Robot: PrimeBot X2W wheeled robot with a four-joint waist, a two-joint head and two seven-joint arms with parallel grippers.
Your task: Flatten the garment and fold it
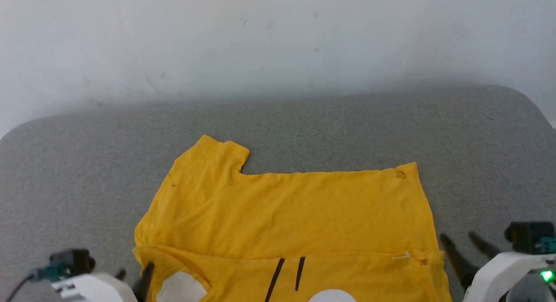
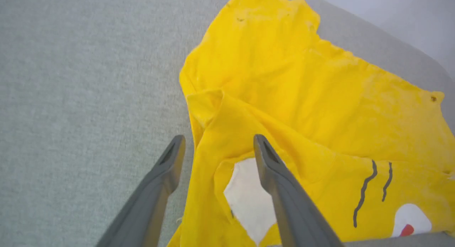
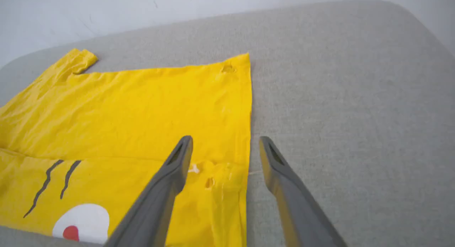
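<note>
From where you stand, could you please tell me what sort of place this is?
Probably a plain indoor folding station, perhaps a lab: a grey fabric-covered surface with rounded corners, a bare white wall behind it, and a yellow T-shirt lying on it.

Soft, even light is filling every picture. A faint shadow is darkening the bottom of the wall [image 1: 278,41] in the upper part of the head view. The garment [image 2: 284,80] is looking washed-out and a little blurry in the left wrist view.
</note>
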